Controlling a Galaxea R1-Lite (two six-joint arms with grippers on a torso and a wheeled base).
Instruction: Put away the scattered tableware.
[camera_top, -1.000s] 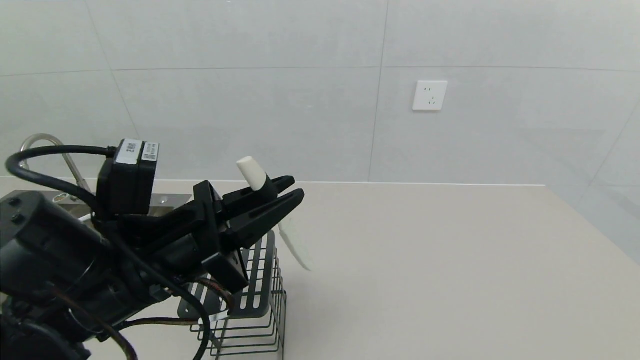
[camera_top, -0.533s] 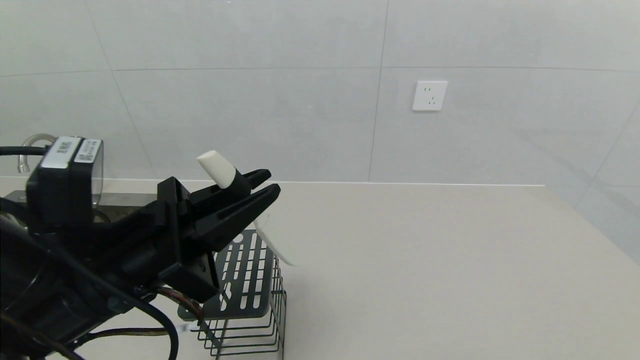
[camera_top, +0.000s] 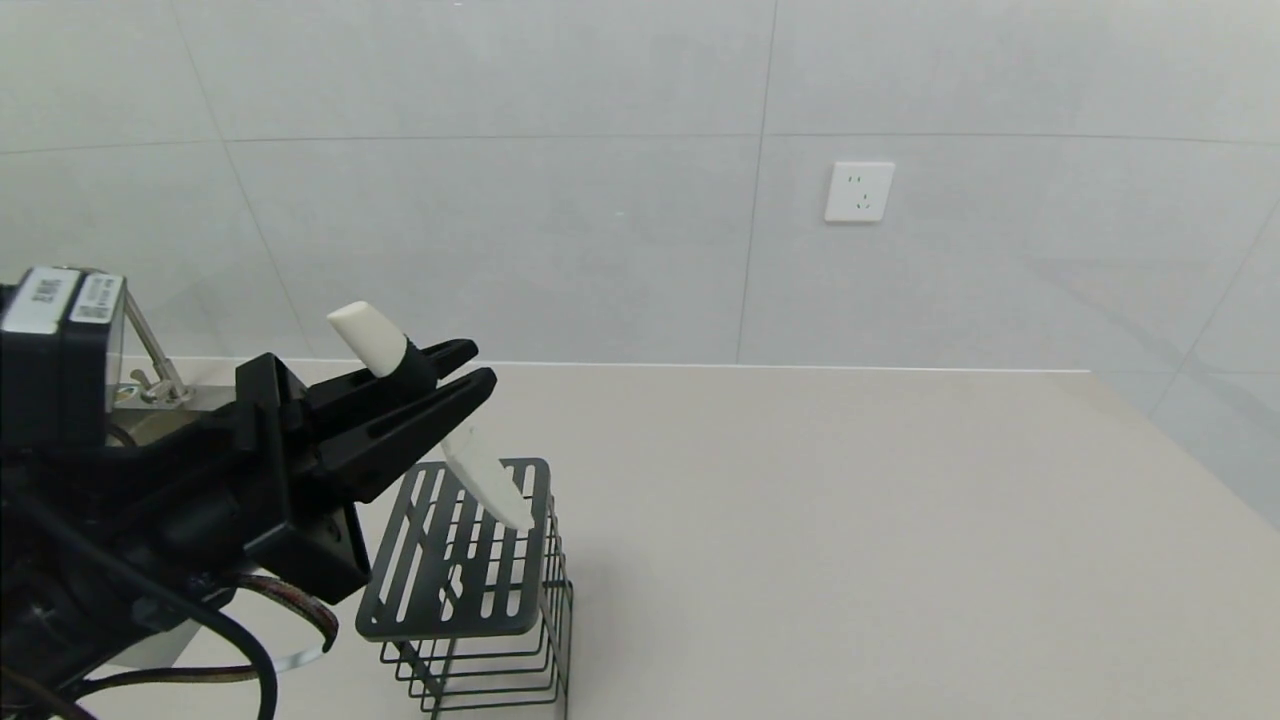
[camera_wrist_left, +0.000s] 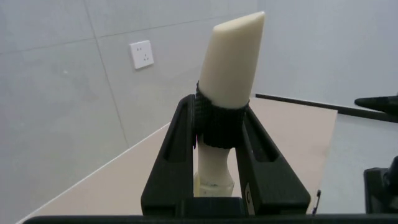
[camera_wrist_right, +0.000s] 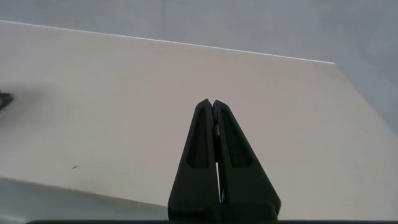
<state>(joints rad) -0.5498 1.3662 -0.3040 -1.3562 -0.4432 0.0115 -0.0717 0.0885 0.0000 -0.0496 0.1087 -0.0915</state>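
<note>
**Asker:** How far along is the tidying?

**Describer:** One item looks to be midway. The robot's left pincer (camera_top: 482, 364) is clamped on a white knife (camera_top: 488, 482), with its pads pressed on the neck where handle meets blade. The handle sticks up above the pincer. The blade slants down below it.

**Asker:** Where would the knife go?

**Describer:** Most likely the rack (camera_top: 430, 590). It is a dark metal stand with a slotted top and wire sides. It sits on the pale bench (camera_top: 850, 520), just below the pincer and a little ahead of its tips. The blade tip hangs over the slotted top, near the edge farthest from the pincer's wrist. Whether tip and rack touch cannot be told. The knife is not yet stowed.

**Asker:** And the other arm?

**Describer:** The right pincer (camera_wrist_right: 214, 134) is pressed together on nothing, with the bench beneath it.

**Asker:** So what remains?

**Describer:** As a judgement, the blade has to be guided down into the rack and then let go. How much other tableware awaits cannot be judged from these views.

**Asker:** Is there any writing to read?

**Describer:** Two white labels (camera_top: 60, 298) sit on the camera block behind the left pincer. Their dark print is too small to make out. A white wall socket (camera_top: 859, 191), far beyond the pincer's tips and off to its right, bears no legible marks. The knife handle looks plain.
</note>
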